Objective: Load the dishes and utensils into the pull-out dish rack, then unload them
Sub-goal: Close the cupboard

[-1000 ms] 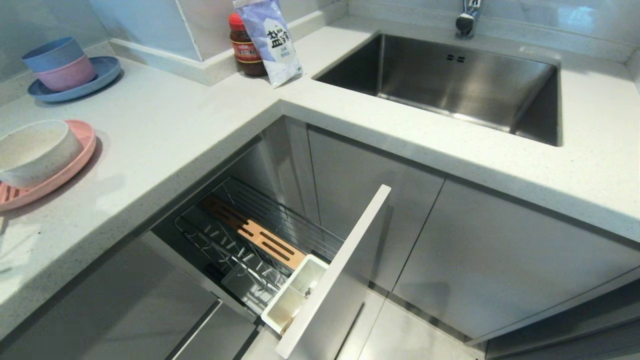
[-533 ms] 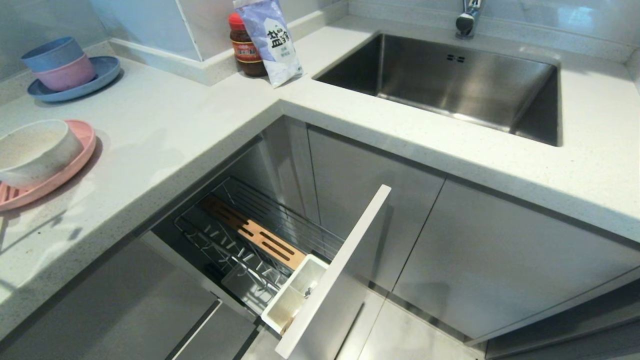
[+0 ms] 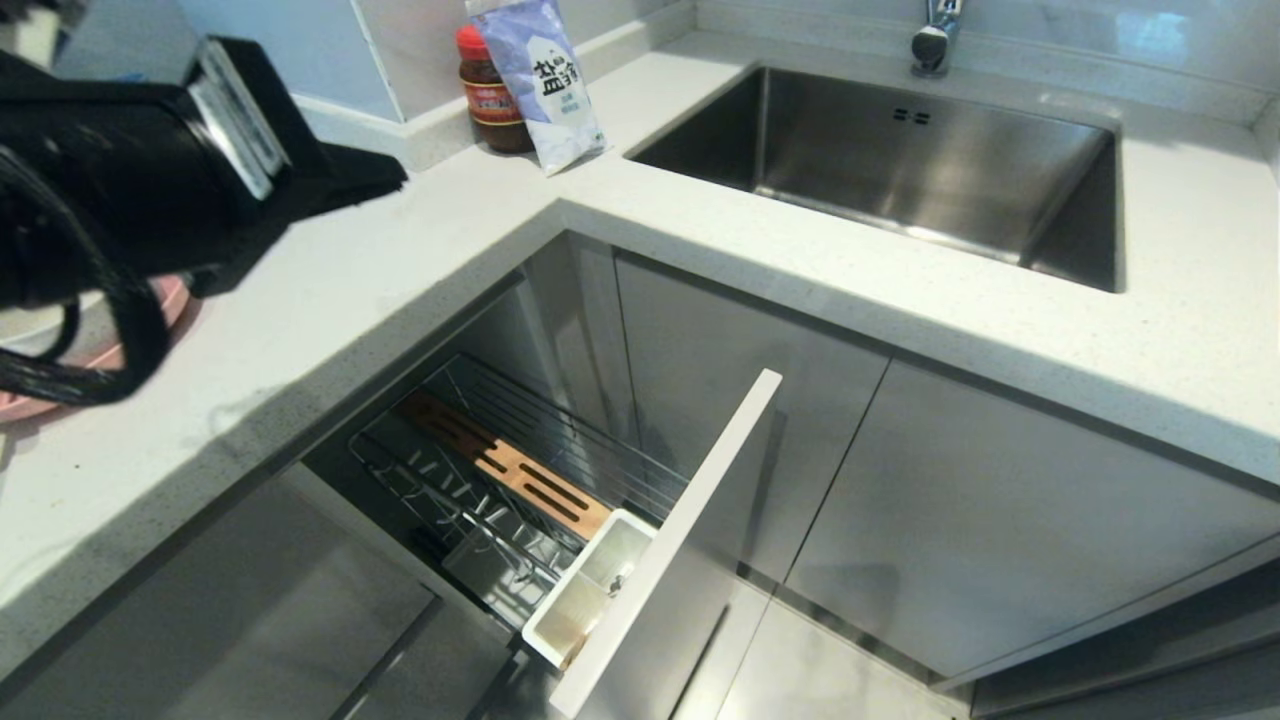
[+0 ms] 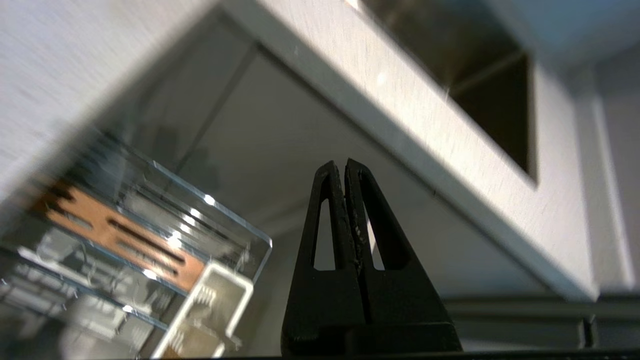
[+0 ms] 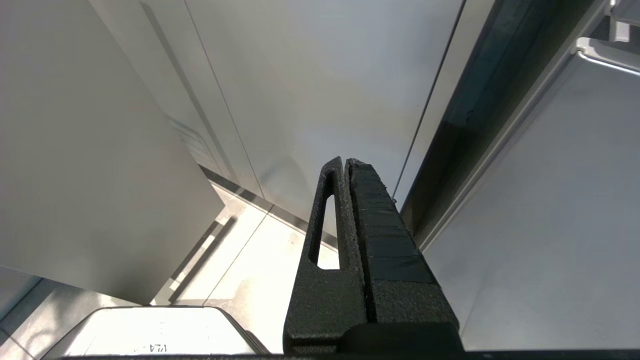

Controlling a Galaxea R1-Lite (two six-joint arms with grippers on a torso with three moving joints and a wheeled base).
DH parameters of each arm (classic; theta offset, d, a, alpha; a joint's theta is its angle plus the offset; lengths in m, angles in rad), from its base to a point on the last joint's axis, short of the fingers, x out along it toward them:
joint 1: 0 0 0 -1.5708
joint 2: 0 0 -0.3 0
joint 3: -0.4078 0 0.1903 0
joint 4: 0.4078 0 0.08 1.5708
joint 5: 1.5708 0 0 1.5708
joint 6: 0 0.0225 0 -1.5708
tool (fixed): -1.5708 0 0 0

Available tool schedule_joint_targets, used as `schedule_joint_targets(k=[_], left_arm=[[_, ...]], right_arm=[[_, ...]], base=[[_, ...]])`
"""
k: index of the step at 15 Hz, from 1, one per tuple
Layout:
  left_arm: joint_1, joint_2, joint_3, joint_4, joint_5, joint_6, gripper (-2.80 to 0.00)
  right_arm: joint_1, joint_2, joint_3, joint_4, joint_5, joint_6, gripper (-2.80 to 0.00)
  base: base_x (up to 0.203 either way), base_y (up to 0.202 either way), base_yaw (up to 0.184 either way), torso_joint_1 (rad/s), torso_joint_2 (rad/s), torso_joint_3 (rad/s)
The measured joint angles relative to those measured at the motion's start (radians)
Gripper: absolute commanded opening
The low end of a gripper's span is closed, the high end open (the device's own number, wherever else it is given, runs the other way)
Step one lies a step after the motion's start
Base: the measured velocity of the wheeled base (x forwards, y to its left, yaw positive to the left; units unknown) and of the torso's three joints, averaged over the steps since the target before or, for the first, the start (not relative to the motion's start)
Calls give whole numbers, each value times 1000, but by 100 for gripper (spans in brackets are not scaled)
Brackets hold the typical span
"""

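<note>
Hovering over the counter's left end, my left gripper has its fingers pressed together on nothing, covering most of the pink plate there. Below the counter's inner corner, the pull-out dish rack stands open. My right gripper, fingers together and empty, hangs beside cabinet doors.
</note>
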Motion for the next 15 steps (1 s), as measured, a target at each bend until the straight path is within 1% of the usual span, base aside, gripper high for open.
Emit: schedule_joint_targets(k=[1,2,7,11,15], left_arm=[[-52,28,18,4,29,1,-280],[-93,53,30,12,39,1,-280],[-260,151,84,33,46,-4,-280],[-348,213,115,53,45,-4,-280],[-413,286,125,83,43,-5,-280]], right_arm=[[0,0,0,0,0,0,-280],[0,0,0,0,0,0,-280],[0,0,0,0,0,0,-280],[0,0,0,0,0,0,-280],[0,0,0,0,0,0,-280]], base=[[0,0,0,0,0,0],[0,0,0,0,0,0],[0,0,0,0,0,0],[0,0,0,0,0,0],[0,0,0,0,0,0]])
